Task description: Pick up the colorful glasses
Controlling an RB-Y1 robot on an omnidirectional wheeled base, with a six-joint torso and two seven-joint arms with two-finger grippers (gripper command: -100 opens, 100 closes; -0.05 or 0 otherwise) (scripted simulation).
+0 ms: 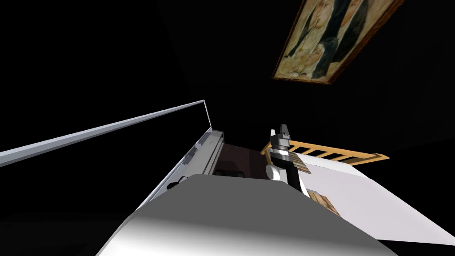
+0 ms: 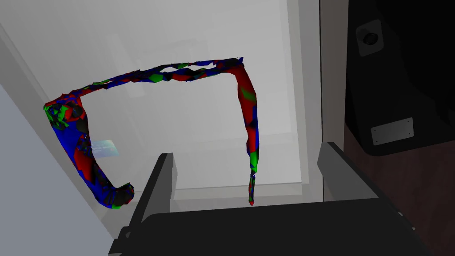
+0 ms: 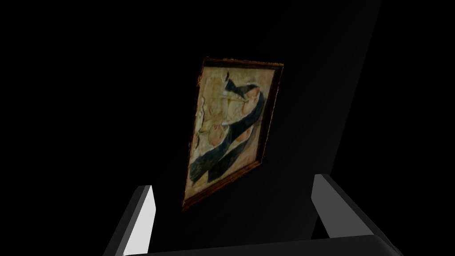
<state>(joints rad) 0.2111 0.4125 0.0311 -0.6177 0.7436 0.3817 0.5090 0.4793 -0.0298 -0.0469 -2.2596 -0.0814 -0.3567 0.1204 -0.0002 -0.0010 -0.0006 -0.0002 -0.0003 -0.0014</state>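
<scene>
The colorful glasses (image 2: 169,76), patched red, blue and green, lie on a pale white surface (image 2: 186,31) in the left wrist view. My left gripper (image 2: 247,151) is open right over them. One thin side piece (image 2: 251,133) runs down between the two fingers and touches neither; the thicker side (image 2: 75,142) lies outside the finger (image 2: 165,178). My right gripper (image 3: 233,186) is open and holds nothing. In the head view the right gripper (image 1: 281,130) is raised above the chest's tip.
A white furniture piece (image 1: 209,151) with a long pale edge (image 1: 111,126) stands just ahead on the left. A black box (image 2: 391,89) sits on dark brown floor beside the pale surface. A bed with a wooden headboard (image 1: 337,155) lies to the right.
</scene>
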